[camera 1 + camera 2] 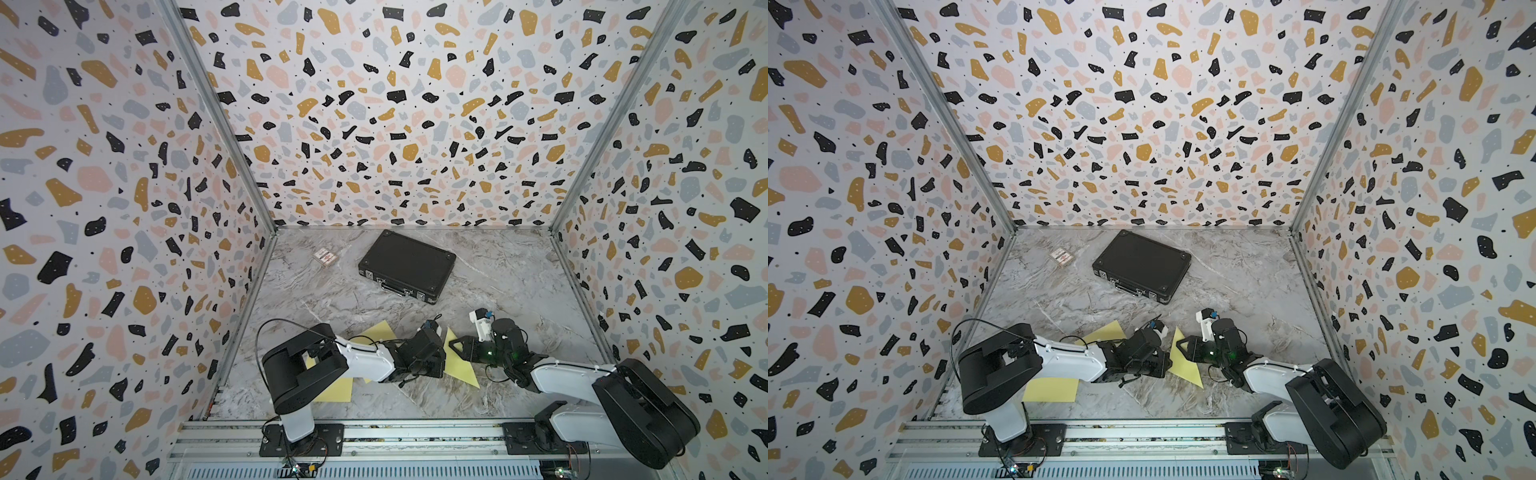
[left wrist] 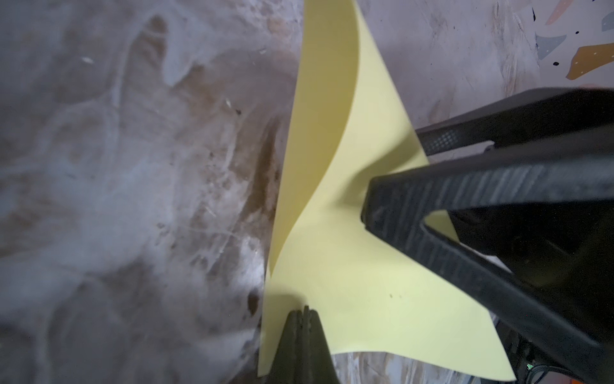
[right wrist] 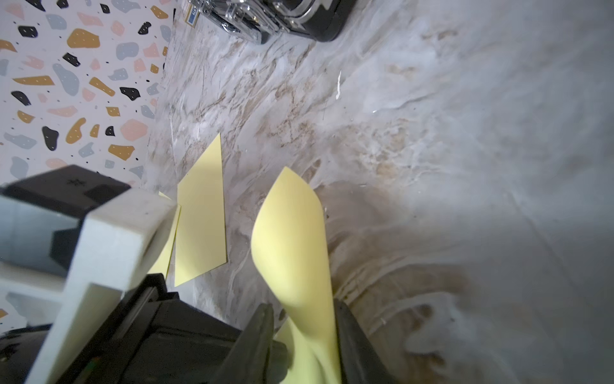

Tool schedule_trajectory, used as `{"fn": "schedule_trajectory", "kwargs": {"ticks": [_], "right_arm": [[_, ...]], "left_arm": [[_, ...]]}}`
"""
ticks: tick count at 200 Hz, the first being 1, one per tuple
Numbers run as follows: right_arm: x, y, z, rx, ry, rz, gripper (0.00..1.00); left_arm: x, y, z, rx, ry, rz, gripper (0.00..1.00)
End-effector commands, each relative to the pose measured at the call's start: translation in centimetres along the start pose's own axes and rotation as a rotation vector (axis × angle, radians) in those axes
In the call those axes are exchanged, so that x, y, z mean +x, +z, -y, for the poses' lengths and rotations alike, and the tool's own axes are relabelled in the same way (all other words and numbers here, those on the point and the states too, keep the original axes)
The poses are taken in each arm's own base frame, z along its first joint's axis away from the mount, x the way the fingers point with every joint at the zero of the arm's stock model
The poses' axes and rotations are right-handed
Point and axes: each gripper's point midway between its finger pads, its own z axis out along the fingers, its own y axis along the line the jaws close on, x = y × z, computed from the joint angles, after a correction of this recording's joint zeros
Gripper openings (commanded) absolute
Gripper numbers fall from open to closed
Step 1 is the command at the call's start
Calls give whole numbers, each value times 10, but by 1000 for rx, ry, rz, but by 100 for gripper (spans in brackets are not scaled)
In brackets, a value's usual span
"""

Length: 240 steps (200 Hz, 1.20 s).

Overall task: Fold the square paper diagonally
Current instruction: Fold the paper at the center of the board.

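The square paper (image 1: 461,365) (image 1: 1187,370) is pale yellow and lies on the marble table between my two grippers. One flap of the paper (image 2: 349,266) is curled up and over. My left gripper (image 2: 304,311) (image 1: 441,362) is shut, its tips resting against the face of the sheet near an edge. The right gripper (image 3: 304,309) (image 1: 453,345) (image 2: 395,166) stands open around the raised, curled flap (image 3: 292,239). The flap touches one finger and stands clear of the other.
Two more yellow sheets lie to the left, one (image 1: 378,332) (image 3: 202,216) behind the left arm and one (image 1: 334,388) under it. A black case (image 1: 407,264) and a small card box (image 1: 325,256) sit at the back. Patterned walls enclose three sides.
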Motion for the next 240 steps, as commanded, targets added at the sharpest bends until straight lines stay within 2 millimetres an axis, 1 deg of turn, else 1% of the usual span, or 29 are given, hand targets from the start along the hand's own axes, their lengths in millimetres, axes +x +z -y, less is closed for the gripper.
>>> {"fn": "schedule_trajectory", "kwargs": {"ticks": [1, 26, 56, 84, 86, 95, 100, 111, 137, 170, 224, 240], "right_arm": [[-17, 4, -16, -66, -23, 30, 29], [-22, 7, -19, -102, -23, 32, 21], [-27, 9, -17, -127, -3, 43, 0], [-30, 9, -18, -161, -1, 50, 0], [-30, 9, -18, -161, -2, 49, 2], [-30, 9, -16, -158, -4, 48, 19], [-29, 10, -15, -155, -5, 46, 26], [-29, 11, -14, -154, -12, 42, 32], [-31, 16, -13, -153, -25, 35, 32], [-35, 23, -10, -140, -37, 26, 29], [-43, 34, -19, -198, -54, 20, 28], [-46, 35, -21, -207, -58, 21, 26]], "left_arm": [[84, -1, -88, -294, -13, -269, 0], [84, -1, -88, -294, -11, -270, 0], [85, -2, -90, -299, -9, -271, 0], [86, -1, -90, -301, -10, -269, 0], [86, -1, -90, -300, -10, -268, 0], [86, -1, -90, -299, -10, -269, 0], [86, -1, -90, -299, -12, -270, 0], [86, 0, -89, -297, -9, -269, 0], [87, 0, -89, -297, -6, -272, 0], [88, -1, -90, -300, -4, -274, 0], [90, -3, -91, -297, -6, -272, 0], [91, -3, -92, -300, -5, -272, 0]]}}
